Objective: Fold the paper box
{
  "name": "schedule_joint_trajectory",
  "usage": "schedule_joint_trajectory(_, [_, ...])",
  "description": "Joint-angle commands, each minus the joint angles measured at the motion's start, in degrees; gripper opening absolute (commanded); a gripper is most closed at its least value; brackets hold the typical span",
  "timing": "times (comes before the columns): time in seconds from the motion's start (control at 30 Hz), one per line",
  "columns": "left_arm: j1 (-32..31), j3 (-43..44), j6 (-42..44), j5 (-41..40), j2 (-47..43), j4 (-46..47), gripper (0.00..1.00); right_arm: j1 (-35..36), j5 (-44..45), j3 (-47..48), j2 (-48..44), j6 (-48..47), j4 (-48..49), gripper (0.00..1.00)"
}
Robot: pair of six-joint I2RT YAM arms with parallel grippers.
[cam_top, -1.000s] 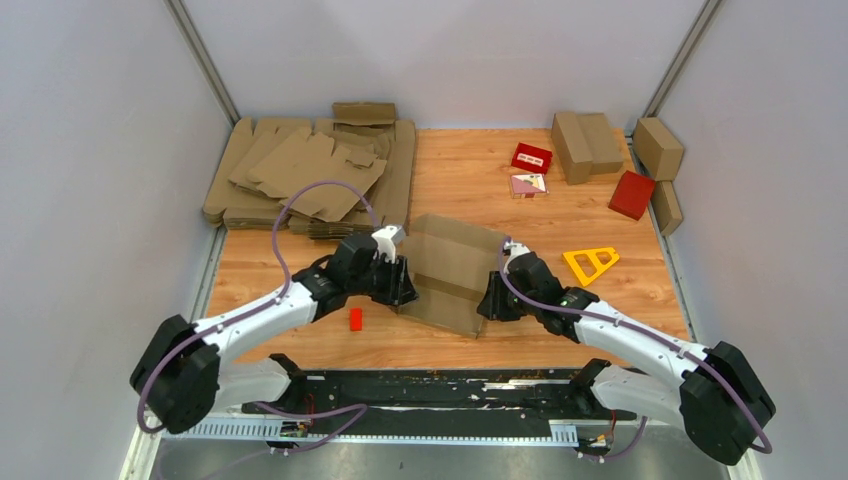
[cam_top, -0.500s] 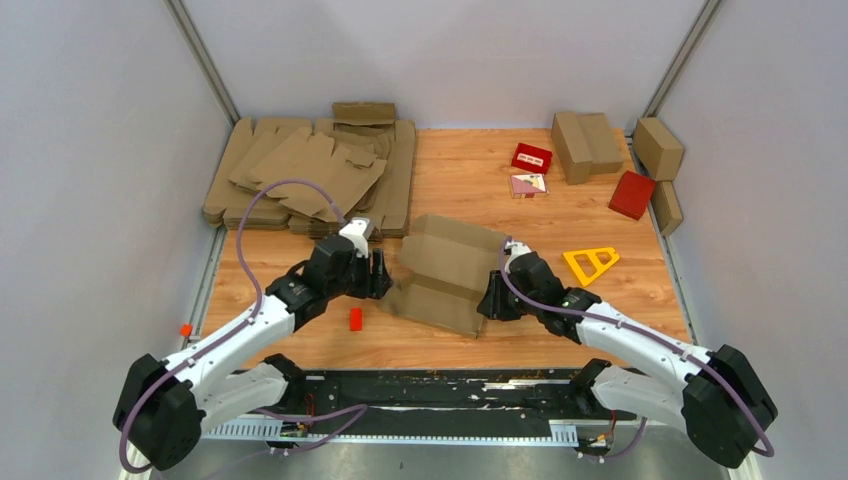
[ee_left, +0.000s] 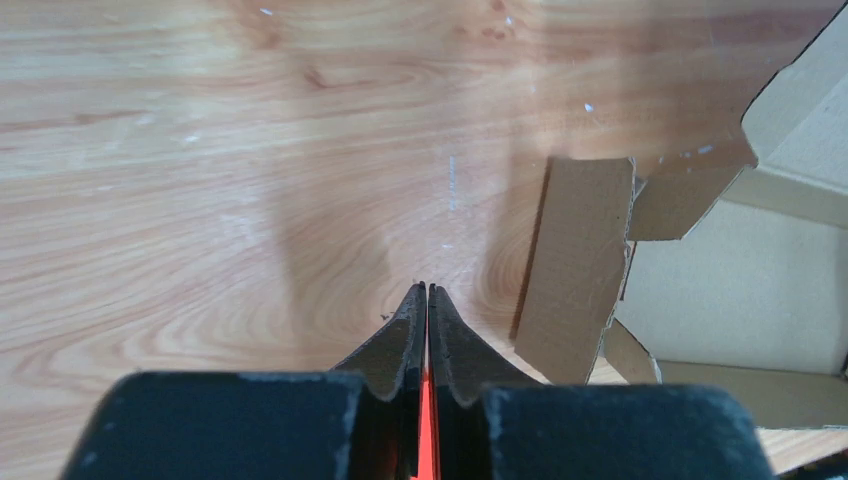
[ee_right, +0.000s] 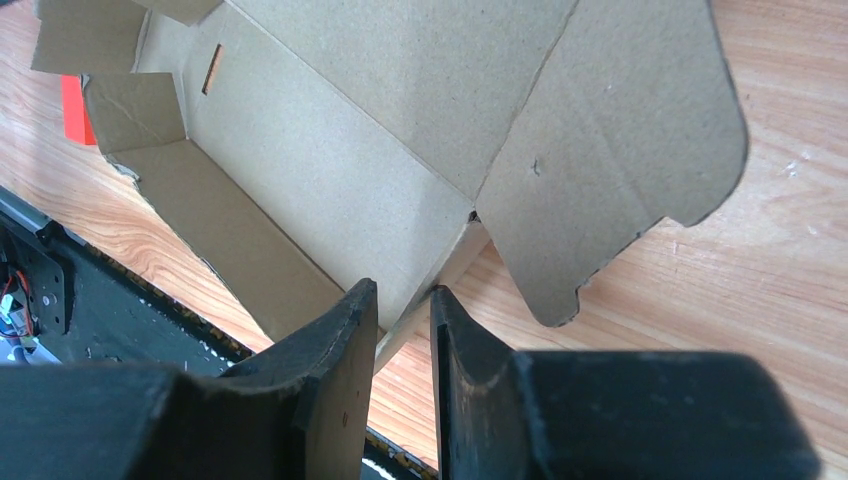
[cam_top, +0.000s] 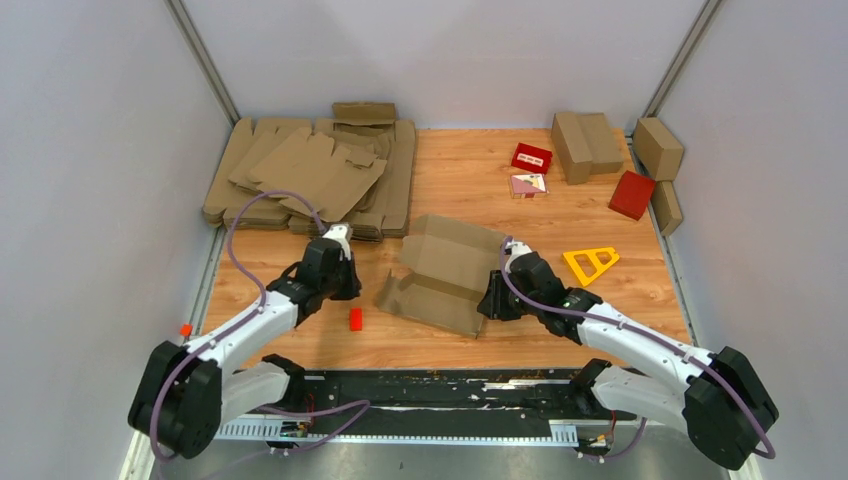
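Note:
The paper box (cam_top: 450,270) is a brown cardboard cut-out, partly folded into an open trough, lying mid-table. My right gripper (cam_top: 490,298) is part open around the box's right side wall; in the right wrist view the fingers (ee_right: 345,335) straddle that wall's edge, and the box's inside (ee_right: 350,150) and a rounded flap lie beyond. My left gripper (cam_top: 350,284) is shut and empty, to the left of the box and apart from it. In the left wrist view its tips (ee_left: 427,290) hover over bare wood, with the box's left flap (ee_left: 580,260) to their right.
A stack of flat cardboard sheets (cam_top: 310,175) lies at the back left. Folded cartons (cam_top: 585,140) and red boxes (cam_top: 631,193) stand at the back right. A yellow triangular frame (cam_top: 590,263) lies right of the box. A small red block (cam_top: 355,318) sits under the left gripper.
My left gripper has pulled back to the left, away from the box's left edge. The box's left side has sunk lower and spread out. The right arm has not moved.

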Motion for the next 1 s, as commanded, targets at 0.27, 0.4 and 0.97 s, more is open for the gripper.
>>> schedule_joint_trajectory(0.27, [0.23, 2.74, 2.51, 17.70, 16.54, 9.97, 0.10, 0.30, 1.17, 1.90, 0.55, -1.22, -0.36, 0.26])
schedule_joint_trajectory(0.4, [0.23, 1.80, -0.05, 23.15, 18.20, 14.67, 0.14, 0.25, 1.94, 2.17, 1.76, -1.54, -1.54, 0.26])
schedule_joint_trajectory(0.97, [0.23, -3.47, -11.07, 34.63, 17.87, 31.99, 0.21, 0.31, 3.76, 1.43, 1.36, -1.92, -1.52, 0.22])
